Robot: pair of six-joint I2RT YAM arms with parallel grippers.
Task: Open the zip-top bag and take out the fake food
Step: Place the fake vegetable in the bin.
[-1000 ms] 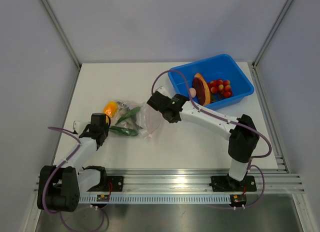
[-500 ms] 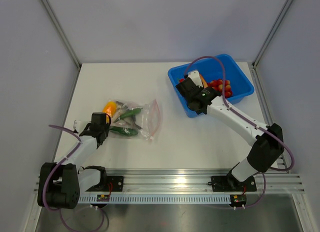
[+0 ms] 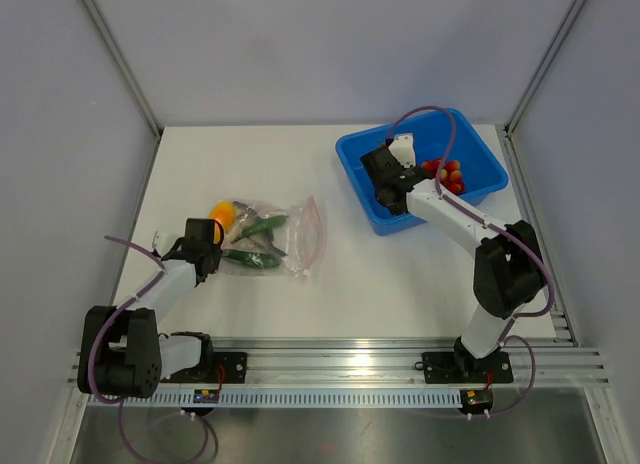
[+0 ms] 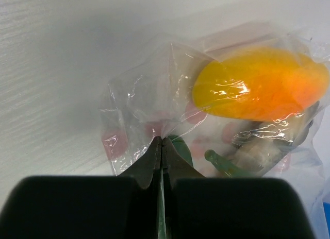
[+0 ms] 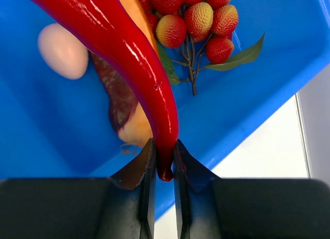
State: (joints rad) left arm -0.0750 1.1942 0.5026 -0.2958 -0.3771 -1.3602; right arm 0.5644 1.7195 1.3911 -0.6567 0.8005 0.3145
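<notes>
Since 1 second ago the right arm has swung away from the zip-top bag (image 3: pixel 290 239) and across to the blue bin (image 3: pixel 470 149), while the left gripper (image 3: pixel 214 248) has gone from slightly parted to fully closed and the bag has settled flatter on the white table (image 3: pixel 400 284). The only labels to be seen are small tags on the rail by the arm bases (image 3: pixel 207 394), too small to read. The left arm lies low and stretched forward from its base, its wrist turned toward the bag's left end. In the left wrist view its 2 fingers meet with no gap, pinching the clear film at the bag's edge. A yellow-orange fruit (image 4: pixel 258 89) sits just behind that edge, inside the plastic. From above, the bag lies left of the table's centre with its pink zip strip (image 3: pixel 318 229) on the right side. A green cucumber (image 3: pixel 250 261) and other green pieces show through the film. The right arm is bent sharply at the elbow and reaches back over the bin's near-left corner. The right gripper (image 5: pixel 164 156) stands narrow, its fingers clamped on the tip of a red chili (image 5: pixel 129 58) that hangs over the bin's inside. Below the chili in the bin lie a white egg (image 5: pixel 63 51), an orange-brown wedge (image 5: pixel 131 131) and a cluster of red lychees (image 5: pixel 196 17) with a green leaf.
</notes>
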